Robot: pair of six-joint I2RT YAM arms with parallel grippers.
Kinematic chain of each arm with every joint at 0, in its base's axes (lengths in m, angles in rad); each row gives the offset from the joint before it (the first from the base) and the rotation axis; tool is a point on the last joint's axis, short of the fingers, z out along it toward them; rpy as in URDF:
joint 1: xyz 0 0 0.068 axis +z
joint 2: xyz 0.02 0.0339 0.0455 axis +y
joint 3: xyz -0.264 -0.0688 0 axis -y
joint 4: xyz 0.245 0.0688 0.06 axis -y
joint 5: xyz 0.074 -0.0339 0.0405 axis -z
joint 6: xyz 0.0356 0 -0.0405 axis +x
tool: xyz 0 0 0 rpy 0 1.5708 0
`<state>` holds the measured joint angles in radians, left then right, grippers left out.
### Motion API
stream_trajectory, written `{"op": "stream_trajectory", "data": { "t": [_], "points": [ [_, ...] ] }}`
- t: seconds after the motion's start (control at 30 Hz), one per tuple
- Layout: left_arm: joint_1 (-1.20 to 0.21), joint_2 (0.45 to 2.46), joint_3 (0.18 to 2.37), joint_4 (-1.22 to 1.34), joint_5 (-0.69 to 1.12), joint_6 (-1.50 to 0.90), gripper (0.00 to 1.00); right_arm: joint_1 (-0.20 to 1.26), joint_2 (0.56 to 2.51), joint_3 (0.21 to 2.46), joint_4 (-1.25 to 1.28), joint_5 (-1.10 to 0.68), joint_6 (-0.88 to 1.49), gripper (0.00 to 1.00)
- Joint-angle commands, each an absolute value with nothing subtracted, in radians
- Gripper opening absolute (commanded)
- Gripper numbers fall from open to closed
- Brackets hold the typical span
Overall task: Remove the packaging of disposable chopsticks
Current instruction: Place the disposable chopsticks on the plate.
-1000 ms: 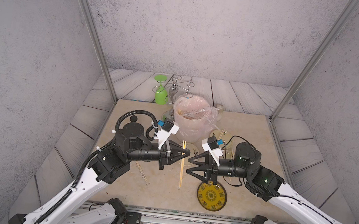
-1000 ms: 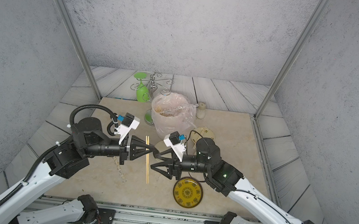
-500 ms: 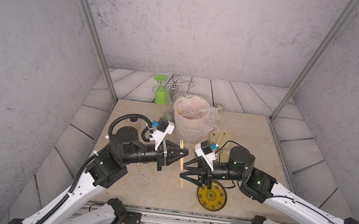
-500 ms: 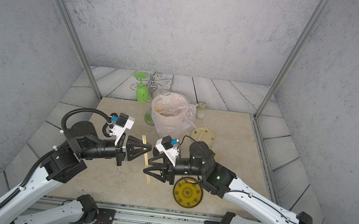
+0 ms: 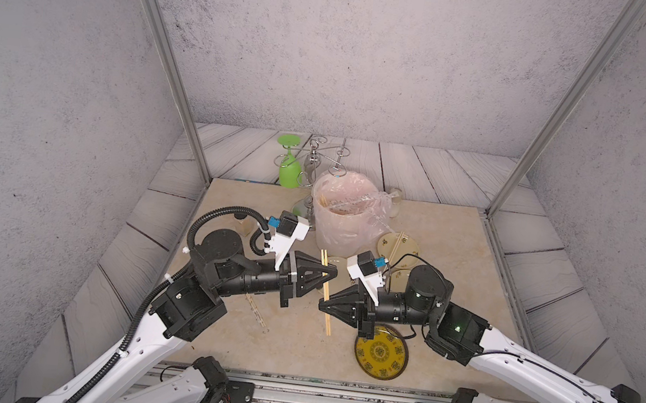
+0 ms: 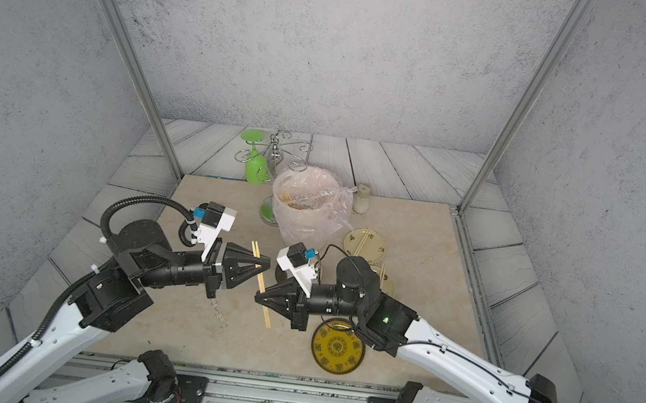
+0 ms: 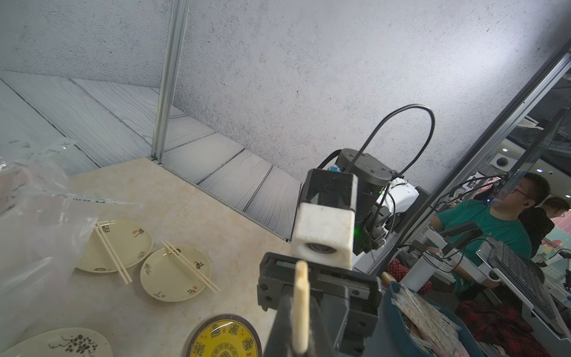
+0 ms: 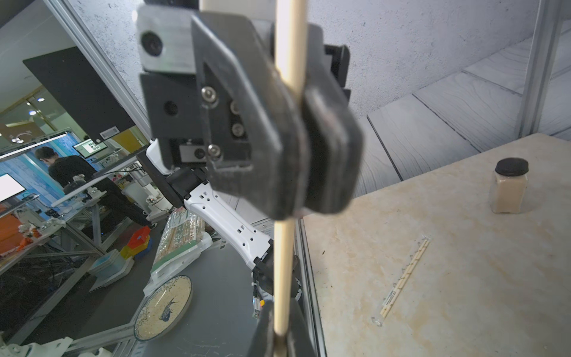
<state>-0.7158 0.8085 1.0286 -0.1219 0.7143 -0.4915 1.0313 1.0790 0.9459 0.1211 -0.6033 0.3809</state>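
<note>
A pair of pale wooden disposable chopsticks (image 5: 326, 291) hangs above the table between both arms; no sleeve shows on it. My left gripper (image 5: 333, 271) is shut on its upper middle and appears clamped around the stick in the right wrist view (image 8: 304, 129). My right gripper (image 5: 321, 306) is shut on the lower part, its fingers pinching the stick (image 8: 279, 340). In the left wrist view the chopsticks (image 7: 301, 296) rise from my closed left fingers. Another pair, still inside its packaging (image 8: 404, 275) (image 6: 220, 311), lies flat on the table under the left arm.
A bucket lined with a pinkish bag (image 5: 341, 230) stands behind the grippers. Two cream plates (image 7: 123, 247) (image 7: 160, 278) carry bare chopsticks. A yellow plate (image 5: 380, 352) lies below the right gripper. A green glass (image 5: 289, 169) and a wire rack stand at the back, and a black-lidded jar (image 8: 509, 188) is on the table.
My right gripper moved left toward the chopsticks and closed on their lower part. The left gripper stayed shut on them and shifted only slightly.
</note>
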Motion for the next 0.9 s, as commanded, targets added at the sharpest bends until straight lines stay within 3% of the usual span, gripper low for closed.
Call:
{"op": "stream_trajectory", "data": {
  "t": [0.0, 0.4, 0.53, 0.7, 0.87],
  "points": [
    [-0.718, 0.786, 1.019, -0.077, 0.710, -0.483, 0.00, 1.037, 1.088, 0.941, 0.159, -0.610, 0.405, 0.00],
    [-0.718, 0.753, 1.016, -0.090, 0.632, -0.453, 0.01, 1.037, 1.112, 0.960, 0.163, -0.639, 0.433, 0.00],
    [-0.718, 0.740, 1.017, -0.104, 0.590, -0.449, 0.15, 1.037, 1.126, 0.960, 0.164, -0.647, 0.443, 0.00],
    [-0.717, 0.710, 1.015, -0.115, 0.504, -0.442, 0.39, 1.037, 1.129, 0.959, 0.138, -0.636, 0.439, 0.00],
    [-0.719, 0.675, 1.015, -0.133, 0.413, -0.419, 0.45, 1.036, 1.125, 0.962, 0.099, -0.619, 0.429, 0.00]
  ]
}}
